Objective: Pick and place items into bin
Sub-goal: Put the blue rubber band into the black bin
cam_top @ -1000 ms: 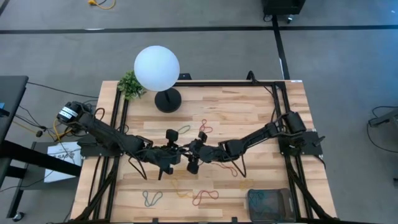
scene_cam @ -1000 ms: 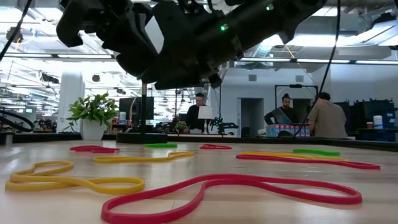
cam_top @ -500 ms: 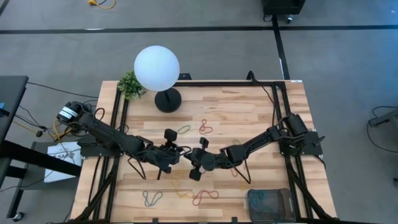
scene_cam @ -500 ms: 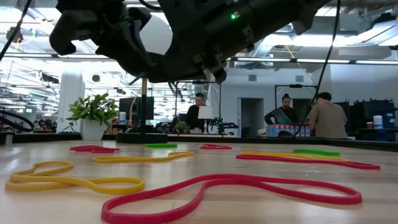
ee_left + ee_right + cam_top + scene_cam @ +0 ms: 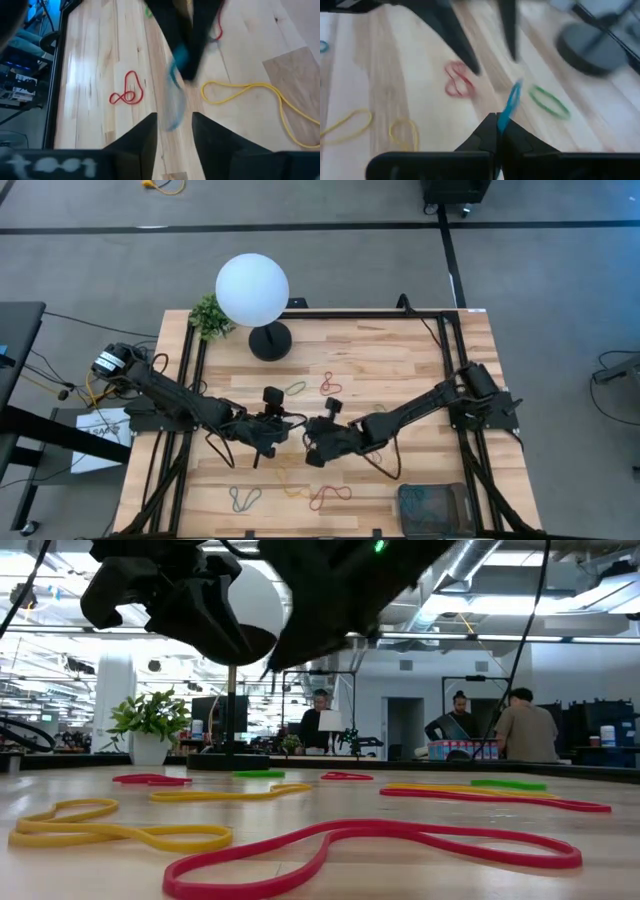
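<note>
Colored rubber-band loops (image 5: 331, 498) lie scattered on wood; mesh bin (image 5: 432, 508) front-right.

There are two arms, so two grippers: the left gripper (image 5: 286, 426) and the right gripper (image 5: 312, 445). There is one bin (image 5: 464, 498), at five o'clock on the table, and one globe lamp (image 5: 253, 290) and one plant (image 5: 209, 315), both toward eleven. From above, five loose bands can be counted (more may lie under the arms):
- a red band (image 5: 330, 385) toward twelve
- a second red band (image 5: 330, 497) toward six
- one green band (image 5: 295, 388)
- one yellow band (image 5: 290, 483)
- one grey-blue band (image 5: 245, 500)

One blue band (image 5: 510, 105) hangs between the grippers. Three people (image 5: 520, 730) stand in the room behind the table.
</note>
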`<state>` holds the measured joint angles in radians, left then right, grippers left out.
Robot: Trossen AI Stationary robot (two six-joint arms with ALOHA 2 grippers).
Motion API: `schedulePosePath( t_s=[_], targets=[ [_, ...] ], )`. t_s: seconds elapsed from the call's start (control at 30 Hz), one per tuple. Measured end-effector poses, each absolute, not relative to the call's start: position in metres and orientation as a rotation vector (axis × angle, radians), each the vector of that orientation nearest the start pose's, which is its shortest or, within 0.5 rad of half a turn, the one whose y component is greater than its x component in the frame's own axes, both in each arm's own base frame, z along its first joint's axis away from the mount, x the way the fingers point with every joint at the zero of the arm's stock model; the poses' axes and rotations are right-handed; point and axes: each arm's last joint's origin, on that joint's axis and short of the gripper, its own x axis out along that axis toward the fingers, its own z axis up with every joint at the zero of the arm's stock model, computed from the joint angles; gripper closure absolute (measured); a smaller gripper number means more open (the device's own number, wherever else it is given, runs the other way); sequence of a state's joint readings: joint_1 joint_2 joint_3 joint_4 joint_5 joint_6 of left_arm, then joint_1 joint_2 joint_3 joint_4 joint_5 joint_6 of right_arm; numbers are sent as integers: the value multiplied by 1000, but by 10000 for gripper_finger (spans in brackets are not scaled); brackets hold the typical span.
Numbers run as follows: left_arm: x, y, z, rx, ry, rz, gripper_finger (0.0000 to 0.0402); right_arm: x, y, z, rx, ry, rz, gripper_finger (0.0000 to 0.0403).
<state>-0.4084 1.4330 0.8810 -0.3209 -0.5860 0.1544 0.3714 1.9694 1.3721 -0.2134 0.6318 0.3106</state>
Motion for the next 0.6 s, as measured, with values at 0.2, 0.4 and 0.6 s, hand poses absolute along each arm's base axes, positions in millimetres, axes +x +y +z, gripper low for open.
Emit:
schedulePosePath(
  t_s=[0.2, 0.4, 0.6],
  targets=[
    [263, -96, 214, 549, 824, 121, 272, 353, 164, 245, 158, 967, -378, 402],
    [260, -95, 213, 530, 848, 133, 275, 297, 215, 268, 447, 1339, -237, 402],
    [260, -95, 212, 506, 852, 138, 276, 236, 269, 263, 603, 1543, -363, 403]
  ],
)
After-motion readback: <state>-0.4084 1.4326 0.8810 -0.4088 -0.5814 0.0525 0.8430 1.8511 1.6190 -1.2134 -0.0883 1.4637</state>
